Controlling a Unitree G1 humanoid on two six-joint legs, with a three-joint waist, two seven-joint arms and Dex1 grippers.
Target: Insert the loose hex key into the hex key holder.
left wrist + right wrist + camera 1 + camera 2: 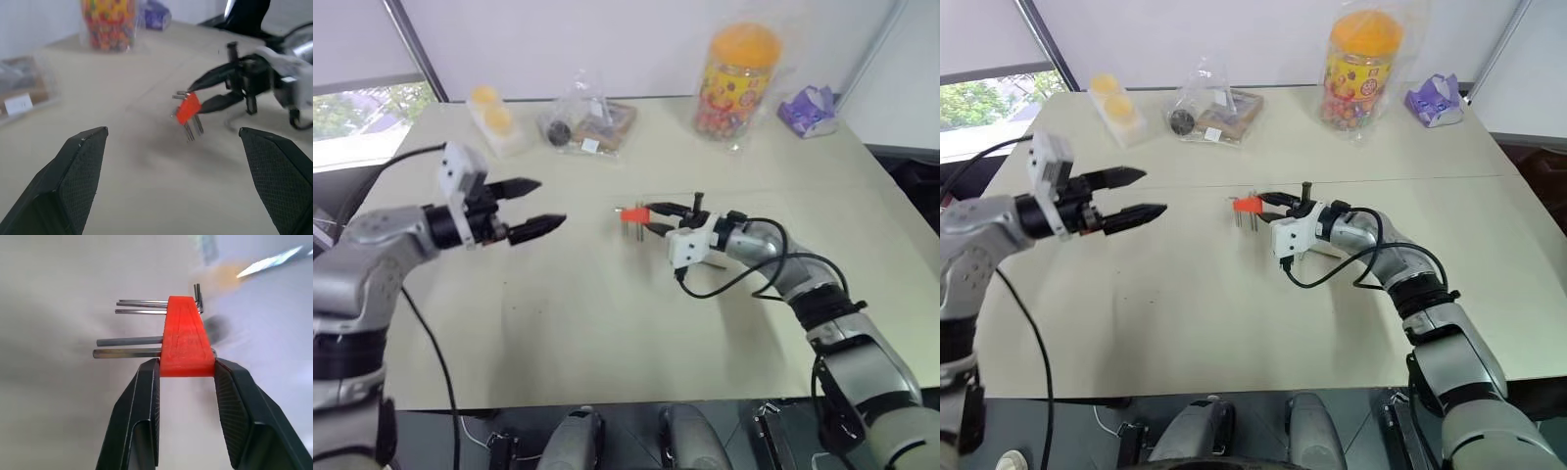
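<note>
Right pincer (651, 217) is clamped on the small red-orange plastic hex key holder (634, 212), gripping it by one end, with the block lifted clear of the beige worktop (607, 323). Short grey metal keys (129, 340) stick out of one side of it. Left pincer (533, 206) is spread wide with nothing in it, level with the holder and well apart from it. Can't make out the loose hex key anywhere. Step in hand looks like presenting the holder. Next move needs the free pincer brought to the holder. At the far edge: orange-lidded clear plastic candy jar (736, 78).
</note>
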